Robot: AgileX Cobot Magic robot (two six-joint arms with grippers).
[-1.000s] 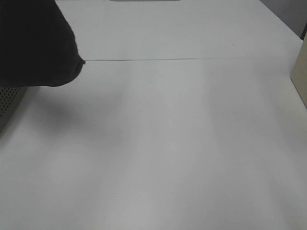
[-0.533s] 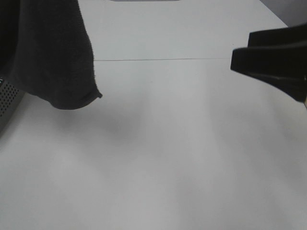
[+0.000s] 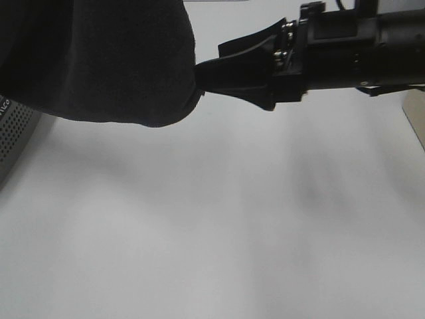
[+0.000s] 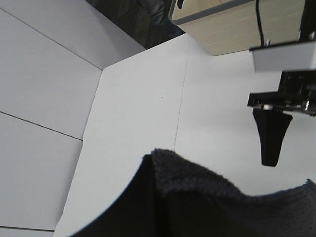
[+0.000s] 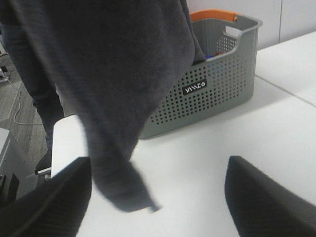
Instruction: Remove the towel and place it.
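The dark towel [image 3: 99, 60] hangs in the air at the upper left, above and beside the grey basket [image 3: 13, 133]. In the left wrist view the towel [image 4: 197, 207] covers the place of my left gripper's fingers, so they are hidden; the cloth hangs from that arm. My right gripper [image 3: 204, 73] reaches across from the right, with its tips at the towel's right edge. In the right wrist view its fingers [image 5: 49, 197] stand wide apart, open, with the towel's lower corner [image 5: 123, 192] hanging just beyond them over the white table [image 5: 197, 168].
The perforated grey basket [image 5: 217, 84] stands near the table's edge with an orange part [image 5: 212, 14] at its rim. A beige open-topped bin [image 3: 415, 109] stands at the right edge of the table. The floor lies beyond the table's edge [image 5: 24, 128].
The towel has risen and swung right, filling more of the upper left. My right arm came in from the right and reached the towel's edge.
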